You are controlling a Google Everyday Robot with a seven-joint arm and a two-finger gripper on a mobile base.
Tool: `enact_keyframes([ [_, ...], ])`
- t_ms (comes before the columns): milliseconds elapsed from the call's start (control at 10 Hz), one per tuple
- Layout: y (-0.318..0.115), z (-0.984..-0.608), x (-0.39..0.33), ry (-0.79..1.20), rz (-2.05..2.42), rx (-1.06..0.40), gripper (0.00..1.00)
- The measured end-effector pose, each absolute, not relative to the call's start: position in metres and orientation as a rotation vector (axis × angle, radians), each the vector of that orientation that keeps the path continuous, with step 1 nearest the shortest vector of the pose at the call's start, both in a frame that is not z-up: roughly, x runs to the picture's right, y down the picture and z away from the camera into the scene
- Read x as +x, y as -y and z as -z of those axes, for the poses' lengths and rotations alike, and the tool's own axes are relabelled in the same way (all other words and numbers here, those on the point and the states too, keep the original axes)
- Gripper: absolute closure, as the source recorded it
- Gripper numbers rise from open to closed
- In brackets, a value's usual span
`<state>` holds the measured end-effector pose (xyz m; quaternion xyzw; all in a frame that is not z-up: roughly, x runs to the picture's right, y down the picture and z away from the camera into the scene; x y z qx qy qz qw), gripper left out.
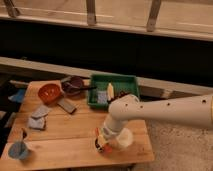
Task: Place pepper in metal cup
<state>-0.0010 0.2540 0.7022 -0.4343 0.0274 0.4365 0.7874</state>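
My gripper (102,144) hangs from the white arm (150,111) low over the front of the wooden table (65,125), just left of a white cup (124,139). Small orange-red bits show at the gripper: one at its upper left side, which is part of the gripper itself, and one at its tip. I cannot tell whether the pepper is held. The metal cup does not show; it is hidden or out of view.
A green tray (127,80) with items stands at the table's back. An orange-red bowl (49,93) and a dark bowl (75,85) sit at the back left. Grey-blue pieces (39,117) lie at the left. A blue cup (19,149) stands at the front left corner.
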Motion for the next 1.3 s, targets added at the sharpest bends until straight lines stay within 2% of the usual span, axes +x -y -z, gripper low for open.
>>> enact_keyframes([
  [100, -0.253, -0.702, -0.002, -0.053, -0.936, -0.934, 0.27],
  [200, -0.251, -0.702, -0.003, -0.049, -0.933, -0.932, 0.26],
  [900, -0.227, -0.694, -0.005, -0.035, -0.900, -0.867, 0.26],
  [1300, -0.160, -0.691, -0.002, -0.025, -0.908, -0.697, 0.26],
])
